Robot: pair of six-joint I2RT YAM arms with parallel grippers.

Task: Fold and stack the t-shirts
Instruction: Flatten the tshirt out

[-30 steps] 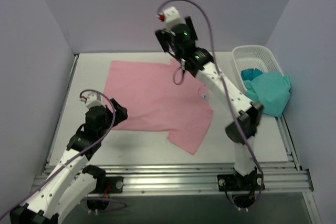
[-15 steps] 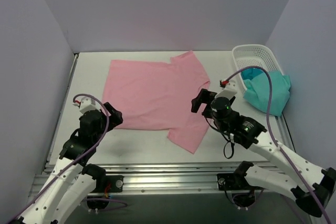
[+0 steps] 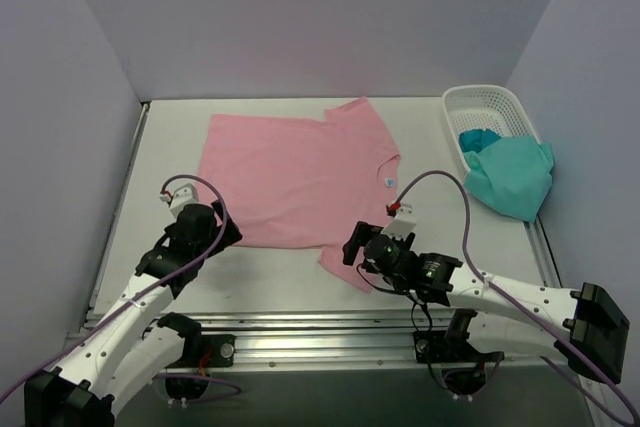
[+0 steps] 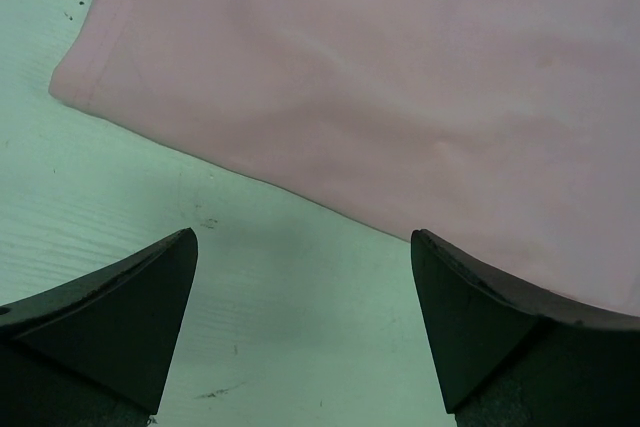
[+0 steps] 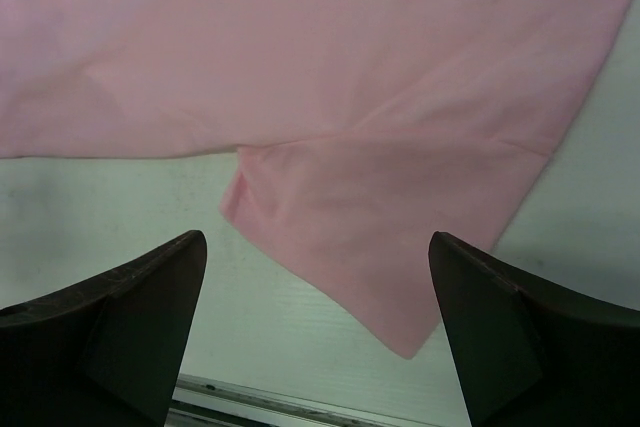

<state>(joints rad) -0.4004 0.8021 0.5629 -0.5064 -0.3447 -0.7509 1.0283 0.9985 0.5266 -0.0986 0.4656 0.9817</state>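
Pink t-shirt (image 3: 290, 172) spread flat on table (image 3: 170, 147), seen from above; teal-green t-shirt (image 3: 512, 177) spilling over basket (image 3: 480, 102) rim, far right. Left wrist: left gripper (image 4: 302, 239) agape, empty, just off the hem. Right wrist: right gripper (image 5: 318, 239) wide apart, holding nothing, over near sleeve, perhaps not touching.

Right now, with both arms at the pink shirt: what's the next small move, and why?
Likely lower both and pinch the pink t-shirt along its near side. The left gripper hangs open just short of the near edge, and the right gripper hangs open above the near sleeve. The shirt lies flat and unfolded, and neither gripper holds cloth.
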